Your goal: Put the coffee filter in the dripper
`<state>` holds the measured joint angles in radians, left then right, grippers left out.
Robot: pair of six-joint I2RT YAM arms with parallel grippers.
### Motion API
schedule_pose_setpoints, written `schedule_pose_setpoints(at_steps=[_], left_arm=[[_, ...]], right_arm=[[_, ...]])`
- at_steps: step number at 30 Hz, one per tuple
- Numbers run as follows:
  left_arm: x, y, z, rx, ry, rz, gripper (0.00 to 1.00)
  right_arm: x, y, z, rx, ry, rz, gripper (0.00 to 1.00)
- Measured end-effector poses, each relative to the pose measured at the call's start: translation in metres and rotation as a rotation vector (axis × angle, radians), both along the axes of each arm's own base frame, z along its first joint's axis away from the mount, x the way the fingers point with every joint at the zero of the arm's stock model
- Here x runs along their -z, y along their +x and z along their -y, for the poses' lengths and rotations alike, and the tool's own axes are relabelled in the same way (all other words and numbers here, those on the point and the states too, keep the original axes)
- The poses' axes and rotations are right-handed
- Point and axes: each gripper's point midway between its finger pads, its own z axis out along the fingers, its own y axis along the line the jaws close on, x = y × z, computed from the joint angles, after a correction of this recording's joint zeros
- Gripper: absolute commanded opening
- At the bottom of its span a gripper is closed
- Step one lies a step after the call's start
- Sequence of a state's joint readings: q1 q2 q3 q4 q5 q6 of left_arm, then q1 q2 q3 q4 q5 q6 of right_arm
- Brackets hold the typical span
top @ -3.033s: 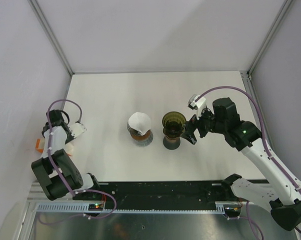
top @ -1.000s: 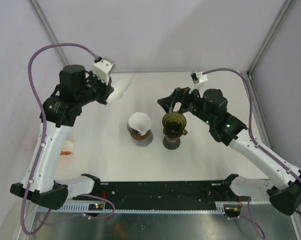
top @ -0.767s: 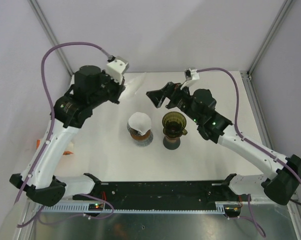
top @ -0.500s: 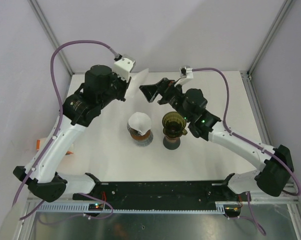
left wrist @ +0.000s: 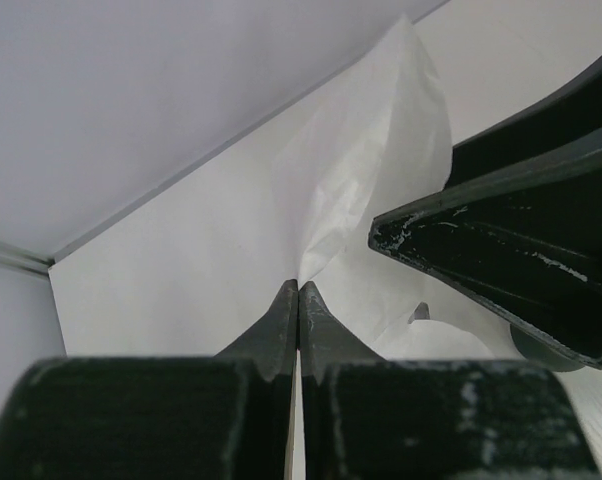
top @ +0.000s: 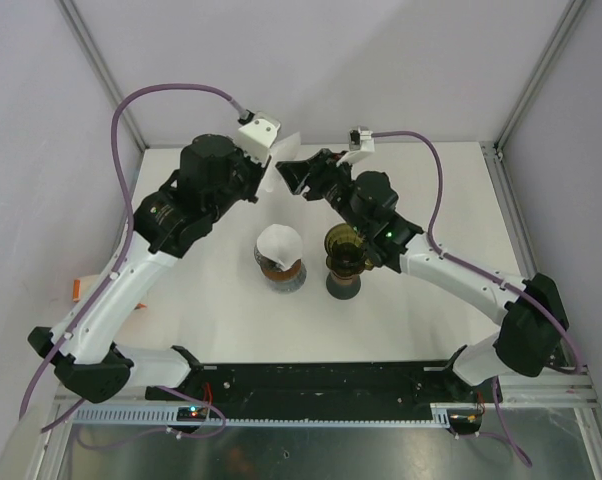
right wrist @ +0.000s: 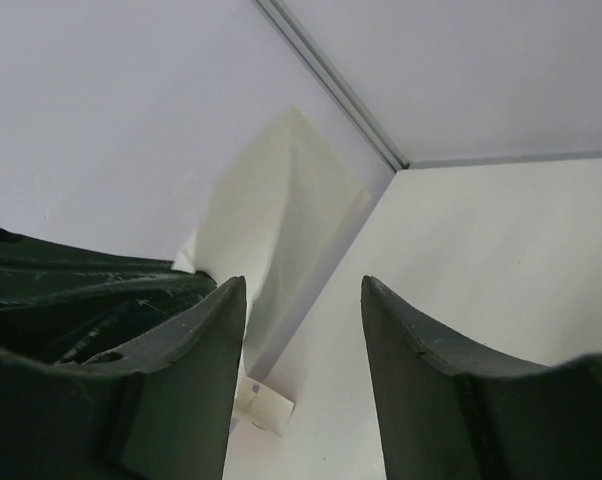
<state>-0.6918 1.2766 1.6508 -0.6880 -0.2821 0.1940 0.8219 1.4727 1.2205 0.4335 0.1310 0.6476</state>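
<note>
the left tool [left wrist: 298,292], pinching the white coffee filter [left wrist: 371,170], has risen up to meet the half-open right tool [right wrist: 303,290], so a hand-over looks close, high above the dripper [top: 347,245] on the surface [top: 436,195].

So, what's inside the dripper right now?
Nothing visible: the dripper looks empty, though its dark bottom is hard to read. The coffee filter is pinched in the left gripper.
</note>
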Motion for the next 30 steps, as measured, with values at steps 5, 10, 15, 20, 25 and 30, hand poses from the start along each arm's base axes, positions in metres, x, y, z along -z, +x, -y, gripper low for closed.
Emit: schedule_pose_setpoints(at_steps=[5,10,15,20,25,30], left_arm=[[0.001,0.003,-0.001,-0.015,0.022,0.011,0.0],[-0.003,0.006,-0.004,-0.035,0.032,0.034,0.0],[-0.006,0.009,-0.009,-0.057,0.051,0.053,0.0],[-0.006,0.008,-0.006,-0.035,0.055,0.054,0.33],[-0.003,0.001,0.006,0.042,0.039,0.038,0.68],[0.002,-0.012,0.024,0.156,0.008,-0.006,0.81]], right_arm=[[-0.007,0.003,-0.003,0.0,0.008,0.02,0.16],[0.005,0.01,-0.005,0.002,-0.009,-0.006,0.02],[0.013,0.018,0.002,0.02,-0.034,-0.023,0.0],[0.026,0.023,0.01,0.028,-0.103,-0.04,0.0],[0.03,0.017,0.033,0.038,-0.205,-0.046,0.0],[0.013,-0.001,0.083,0.081,-0.329,-0.036,0.0]])
